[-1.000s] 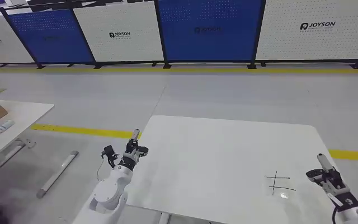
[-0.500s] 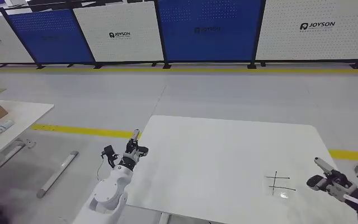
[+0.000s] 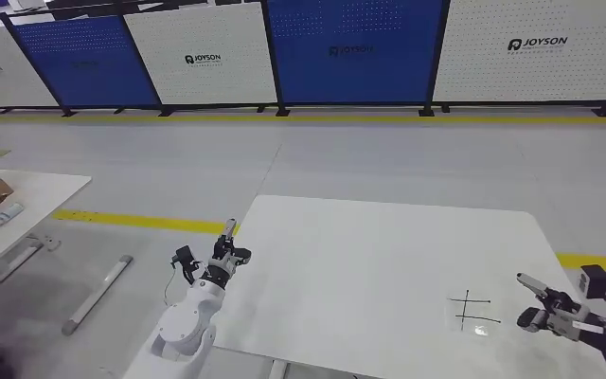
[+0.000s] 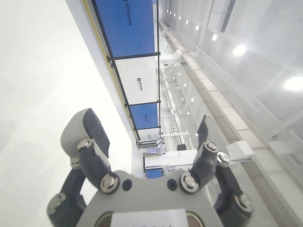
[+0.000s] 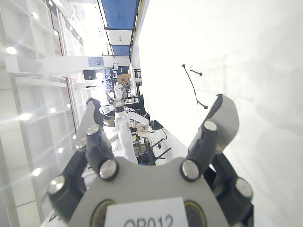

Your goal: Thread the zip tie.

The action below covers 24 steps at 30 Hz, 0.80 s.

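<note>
- Behind your table [image 3: 379, 246] runs a row of blue and white panels [image 3: 355, 52].
- Your floor [image 3: 312, 156] is grey, crossed by yellow lines [image 3: 142, 222].
- A second table [image 3: 43, 194] stands off to your left.
- Round ceiling lights [image 4: 239, 50] shine overhead.

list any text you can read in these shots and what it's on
white wall panels and blue wall panels: a brand logo with its name, not quoted here
label behind the right gripper: a short code, cut off at the edge
table and zip ties: no print
</note>
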Motion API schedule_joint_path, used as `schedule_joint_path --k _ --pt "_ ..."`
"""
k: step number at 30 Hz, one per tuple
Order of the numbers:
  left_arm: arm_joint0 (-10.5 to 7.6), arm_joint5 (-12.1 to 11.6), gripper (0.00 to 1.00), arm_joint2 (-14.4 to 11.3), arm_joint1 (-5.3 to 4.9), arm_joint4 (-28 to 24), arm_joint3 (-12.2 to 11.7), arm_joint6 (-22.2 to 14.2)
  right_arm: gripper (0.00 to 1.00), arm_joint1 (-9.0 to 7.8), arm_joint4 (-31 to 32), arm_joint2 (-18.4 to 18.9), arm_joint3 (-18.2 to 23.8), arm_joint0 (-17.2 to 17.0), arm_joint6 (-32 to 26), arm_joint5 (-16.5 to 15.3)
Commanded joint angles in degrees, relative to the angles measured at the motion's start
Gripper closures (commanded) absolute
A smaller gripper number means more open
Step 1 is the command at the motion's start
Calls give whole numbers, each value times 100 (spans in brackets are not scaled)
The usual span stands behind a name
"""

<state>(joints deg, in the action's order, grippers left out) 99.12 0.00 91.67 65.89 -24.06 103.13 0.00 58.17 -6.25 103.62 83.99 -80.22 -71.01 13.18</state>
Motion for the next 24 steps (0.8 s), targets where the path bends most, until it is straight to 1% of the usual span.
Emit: schedule_joint_path --k 1,6,7,8,9,11,14,17,20,22,24 --pt "0 0 0 0 0 0 0 0 0 0 1 0 0 0 -1 0" --pt "0 0 0 0 0 0 0 0 0 0 1 0 0 0 -1 0" --pt "0 0 0 0 0 0 0 0 0 -4 33 -2 30 -5 -1 -59" --pt "0 0 0 0 0 0 0 0 0 -24 4 25 3 -70 -208 -258" --pt "0 0 0 0 0 0 0 0 0 -48 -4 78 -54 -82 -373 -385" --pt "0 0 0 0 0 0 0 0 0 -95 -19 211 -201 -62 -524 -514" --pt "0 0 0 0 0 0 0 0 0 -157 14 237 -414 22 -863 -652" --pt "0 0 0 0 0 0 0 0 0 -255 106 -3 -598 122 -863 -758" --pt "0 0 0 0 0 0 0 0 0 -394 247 -440 -698 263 -863 -933" --pt "0 0 0 0 0 0 0 0 0 -490 205 -706 -841 435 -863 -1006" --pt "0 0 0 0 0 0 0 0 0 -561 77 -849 -946 539 -863 -1111"
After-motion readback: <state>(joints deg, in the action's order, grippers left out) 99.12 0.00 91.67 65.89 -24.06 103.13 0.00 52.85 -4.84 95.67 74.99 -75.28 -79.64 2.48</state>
